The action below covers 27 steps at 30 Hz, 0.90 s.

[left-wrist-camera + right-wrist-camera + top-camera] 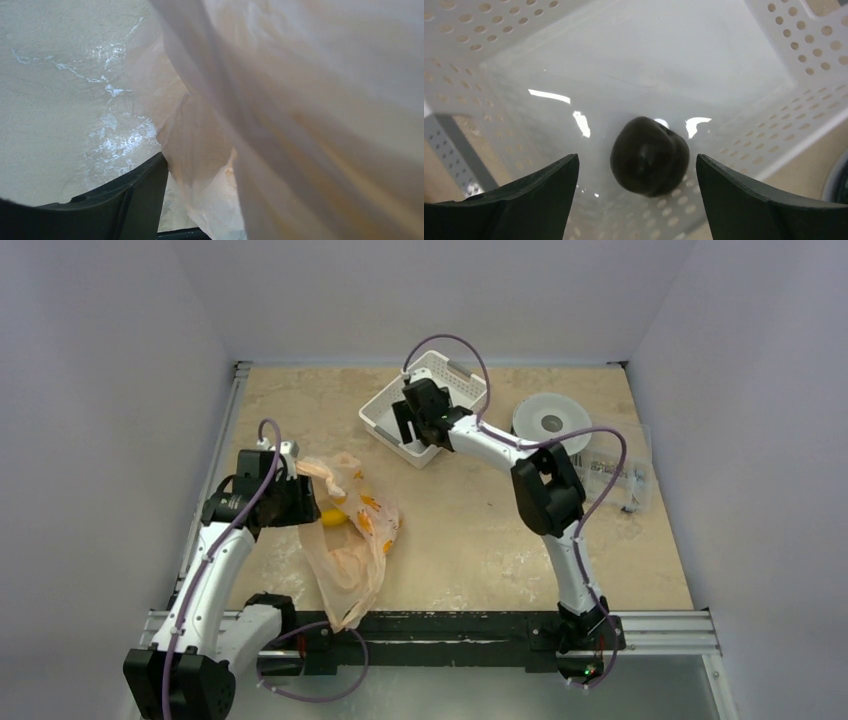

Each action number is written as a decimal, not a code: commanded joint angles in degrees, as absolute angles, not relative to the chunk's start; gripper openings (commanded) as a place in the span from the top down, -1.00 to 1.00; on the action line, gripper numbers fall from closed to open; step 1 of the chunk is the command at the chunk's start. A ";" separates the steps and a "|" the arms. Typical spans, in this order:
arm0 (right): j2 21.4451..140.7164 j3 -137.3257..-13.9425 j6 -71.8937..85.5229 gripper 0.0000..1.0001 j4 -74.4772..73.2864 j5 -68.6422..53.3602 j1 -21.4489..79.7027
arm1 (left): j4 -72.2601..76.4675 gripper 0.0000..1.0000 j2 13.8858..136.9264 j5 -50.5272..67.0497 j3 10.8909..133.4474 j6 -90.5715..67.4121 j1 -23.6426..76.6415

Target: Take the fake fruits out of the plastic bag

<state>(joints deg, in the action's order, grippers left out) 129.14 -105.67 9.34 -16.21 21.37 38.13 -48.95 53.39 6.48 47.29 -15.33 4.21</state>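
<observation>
Right fingers [534, 195]: spread wide above the floor of the white basket [385, 425], touching nothing. Dark brown fruit [649, 155] lies on the basket floor between and below them. Left fingers [130, 200]: at the upper edge of the plastic bag [350, 540]. The film hides one finger, so I cannot tell whether they grip. Yellow fruit [333, 517] sits inside the bag, on the tabletop [480, 530].

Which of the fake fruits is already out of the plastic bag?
The dark brown-maroon fruit: it lies in the white basket, between the open fingers of the right gripper. The yellow fruit shows through the plastic bag, inside it.
</observation>
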 commanded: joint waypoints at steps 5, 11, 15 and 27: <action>104.31 -89.26 10.04 -0.70 -13.23 21.88 41.05 | -48.33 0.25 54.40 9.83 48.75 -13.83 4.39; 91.80 -72.98 10.51 -0.53 -10.93 17.91 54.36 | -48.08 0.56 53.71 10.61 48.68 -13.58 4.39; 87.22 -66.56 13.09 -0.38 -6.86 17.09 65.74 | -47.82 0.82 53.13 11.50 48.46 -13.54 4.39; 99.39 -71.85 22.50 0.57 0.10 28.41 78.37 | -47.99 1.00 52.71 9.39 48.45 -14.17 4.39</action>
